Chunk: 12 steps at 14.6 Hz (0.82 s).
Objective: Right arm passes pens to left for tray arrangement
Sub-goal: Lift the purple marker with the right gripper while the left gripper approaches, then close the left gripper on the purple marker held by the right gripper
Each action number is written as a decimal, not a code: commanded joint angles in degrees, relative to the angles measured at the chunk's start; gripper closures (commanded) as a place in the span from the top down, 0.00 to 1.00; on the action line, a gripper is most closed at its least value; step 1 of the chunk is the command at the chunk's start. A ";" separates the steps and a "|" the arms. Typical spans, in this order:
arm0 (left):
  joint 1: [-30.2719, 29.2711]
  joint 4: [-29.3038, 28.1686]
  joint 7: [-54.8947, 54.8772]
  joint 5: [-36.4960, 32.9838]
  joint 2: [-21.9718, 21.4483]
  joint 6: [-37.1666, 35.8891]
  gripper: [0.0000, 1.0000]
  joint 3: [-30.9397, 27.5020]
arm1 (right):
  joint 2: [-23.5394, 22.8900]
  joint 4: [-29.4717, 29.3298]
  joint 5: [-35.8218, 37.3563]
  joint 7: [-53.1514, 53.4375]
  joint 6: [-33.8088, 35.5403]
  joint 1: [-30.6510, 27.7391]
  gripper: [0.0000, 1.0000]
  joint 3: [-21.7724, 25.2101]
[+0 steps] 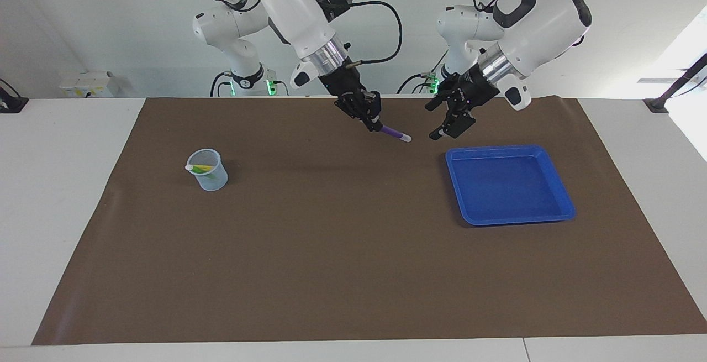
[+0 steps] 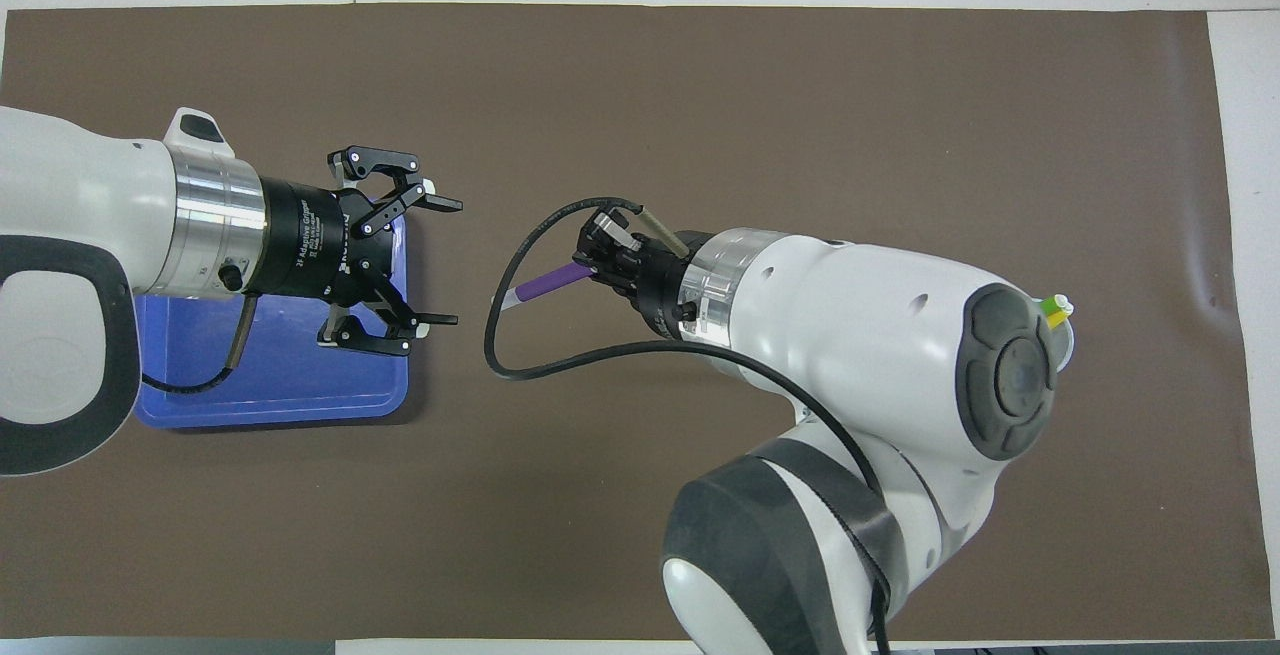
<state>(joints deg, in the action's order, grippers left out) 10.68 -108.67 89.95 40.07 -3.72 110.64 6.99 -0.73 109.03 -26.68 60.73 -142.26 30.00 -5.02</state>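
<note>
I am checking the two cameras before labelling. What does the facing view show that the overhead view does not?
Only the facing view shows the whole cup with the green and yellow pens lying in it, and the whole blue tray. Only the overhead view shows the left gripper spread wide open. Both show the right gripper shut on the purple pen, its pale tip toward the left gripper, and the brown mat.
</note>
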 commanded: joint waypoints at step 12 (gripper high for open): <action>7.34 -8.22 10.77 3.35 -1.73 10.30 1.00 -0.40 | 1.61 3.20 -1.71 2.56 -4.70 1.46 0.00 0.09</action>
<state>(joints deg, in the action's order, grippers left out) 17.10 -114.62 100.06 42.36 -3.74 119.54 7.12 -0.46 110.45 -26.74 63.37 -145.35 31.14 -5.00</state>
